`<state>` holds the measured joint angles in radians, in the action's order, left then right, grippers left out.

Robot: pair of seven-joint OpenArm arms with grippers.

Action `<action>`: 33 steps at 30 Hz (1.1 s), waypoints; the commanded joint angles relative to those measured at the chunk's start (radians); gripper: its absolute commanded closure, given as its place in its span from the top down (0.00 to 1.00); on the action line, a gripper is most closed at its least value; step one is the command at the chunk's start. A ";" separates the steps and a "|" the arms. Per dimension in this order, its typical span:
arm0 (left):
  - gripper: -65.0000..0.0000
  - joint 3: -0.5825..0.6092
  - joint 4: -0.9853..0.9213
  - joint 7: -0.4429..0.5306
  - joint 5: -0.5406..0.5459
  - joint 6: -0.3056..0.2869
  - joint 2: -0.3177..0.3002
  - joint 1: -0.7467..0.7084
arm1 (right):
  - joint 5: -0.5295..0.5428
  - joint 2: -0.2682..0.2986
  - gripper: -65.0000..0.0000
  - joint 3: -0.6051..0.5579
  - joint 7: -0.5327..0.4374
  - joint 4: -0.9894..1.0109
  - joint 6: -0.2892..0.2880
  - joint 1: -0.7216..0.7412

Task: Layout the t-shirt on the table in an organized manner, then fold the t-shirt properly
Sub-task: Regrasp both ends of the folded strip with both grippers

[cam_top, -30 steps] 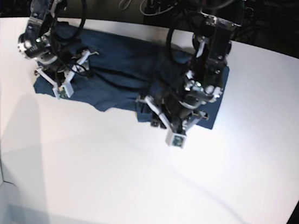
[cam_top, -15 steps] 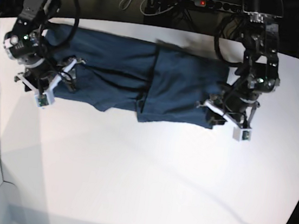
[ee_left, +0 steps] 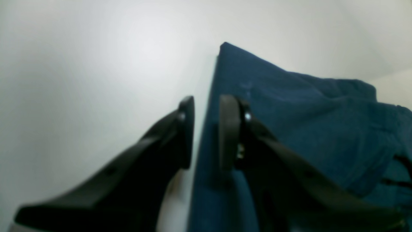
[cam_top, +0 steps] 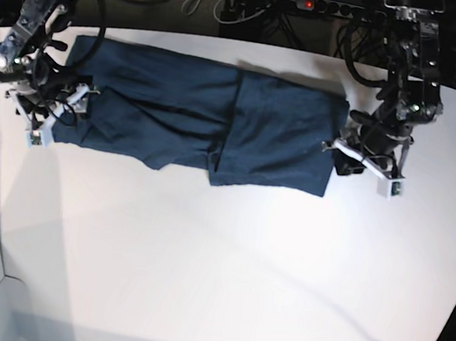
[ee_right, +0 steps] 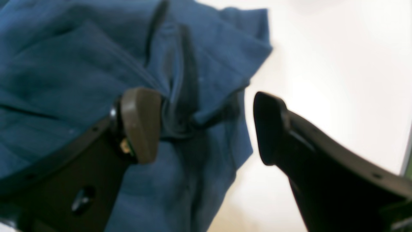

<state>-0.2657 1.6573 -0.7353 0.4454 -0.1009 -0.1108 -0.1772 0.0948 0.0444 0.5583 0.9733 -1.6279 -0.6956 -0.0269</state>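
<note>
**Two claws, one at each end of the shirt**

Two arms are parked at opposite ends of the t-shirt (cam_top: 209, 122), which lies stretched in a long band along the far edge of the counter (cam_top: 222, 286). It's dark navy, and roughly the half toward the left arm looks doubled over, with a visible fold edge running across the middle. The near hem is uneven, dipping toward the counter's front around the center.

The right claw (ee_right: 206, 129) stands wide apart. One pad is over bunched, wrinkled fabric at the shirt's end, the other is over bare counter, and the cloth's edge sits in the gap between them without being pinched.

The left claw (ee_left: 206, 129) has its jaws drawn narrow, with only a slim gap. The straight edge of the shirt runs right through that gap, but it's too blurry to tell whether the cloth is actually gripped.

In the base view the left claw (cam_top: 354, 157) sits just off the shirt's end.
</note>
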 commanded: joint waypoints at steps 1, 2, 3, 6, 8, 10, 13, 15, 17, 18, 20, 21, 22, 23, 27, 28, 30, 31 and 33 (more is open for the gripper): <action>0.21 -0.002 0.016 0.020 0.005 -0.006 -0.007 0.009 | 0.013 0.018 0.69 0.003 -0.018 -0.008 -0.003 0.012; 0.21 -0.002 0.011 0.020 0.005 -0.006 -0.007 0.009 | 0.013 0.019 0.69 0.003 -0.018 -0.004 -0.003 0.014; 0.21 -0.001 0.002 0.020 0.005 -0.006 -0.007 0.012 | 0.013 0.019 0.69 0.003 -0.018 0.001 -0.003 0.014; 0.21 -0.001 -0.030 0.020 0.005 -0.006 -0.007 0.014 | 0.012 0.019 0.69 0.003 -0.018 0.001 -0.003 0.011; 0.21 -0.001 -0.044 0.021 0.005 -0.006 -0.007 0.014 | 0.012 0.016 0.69 0.003 -0.018 0.001 -0.003 0.008; 0.21 -0.001 -0.047 0.021 0.005 -0.006 -0.007 0.011 | 0.012 0.013 0.69 0.003 -0.018 0.007 -0.003 0.005; 0.21 -0.001 -0.047 0.021 0.005 -0.006 -0.007 0.006 | 0.013 0.013 0.69 0.001 -0.018 0.067 -0.003 0.006; 0.21 -0.001 -0.053 0.021 0.005 -0.006 -0.007 0.006 | 0.016 0.013 0.69 0.001 -0.018 0.110 -0.003 0.006; 0.21 -0.001 -0.055 0.021 0.005 -0.006 -0.007 0.006 | 0.018 0.013 0.69 -0.002 -0.018 0.137 -0.003 0.006; 0.21 0.001 -0.059 0.021 0.005 -0.006 -0.007 0.006 | 0.018 0.012 0.68 -0.004 -0.018 0.142 -0.003 0.005; 0.21 0.003 -0.064 0.021 0.005 -0.006 -0.007 0.006 | 0.018 0.001 0.64 -0.004 -0.018 0.142 -0.003 0.005; 0.21 0.004 -0.068 0.021 0.005 -0.006 -0.005 0.006 | 0.018 -0.005 0.59 -0.005 -0.018 0.142 -0.003 0.005; 0.21 0.004 -0.075 0.021 0.005 -0.006 -0.003 0.006 | 0.018 -0.007 0.55 -0.005 -0.018 0.140 -0.003 0.005; 0.21 0.004 -0.078 0.021 0.005 -0.006 -0.002 0.008 | 0.018 -0.007 0.50 -0.005 -0.018 0.140 -0.003 0.005; 0.21 0.006 -0.113 0.021 0.005 -0.006 0.000 0.012 | 0.018 -0.008 0.29 -0.008 -0.011 0.140 -0.003 0.005; 0.21 0.006 -0.125 0.023 0.005 -0.006 0.000 0.014 | 0.018 -0.008 0.24 -0.019 -0.009 0.140 -0.003 0.005; 0.21 0.006 -0.145 0.023 0.005 -0.006 0.000 0.014 | 0.018 -0.007 0.13 -0.051 -0.007 0.140 -0.003 0.002; 0.21 0.006 -0.153 0.023 0.005 -0.006 0.000 0.014 | 0.018 -0.005 0.08 -0.065 -0.007 0.140 -0.003 -0.008; 0.21 0.006 -0.162 0.023 0.005 -0.006 0.000 0.015 | 0.018 -0.004 0.00 -0.100 -0.007 0.139 -0.003 -0.014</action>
<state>-0.2600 1.4937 -0.6857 0.4614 -0.1093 -0.1078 -0.1627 0.1383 0.0448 0.4644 0.9009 -1.4956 -0.6910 -0.0284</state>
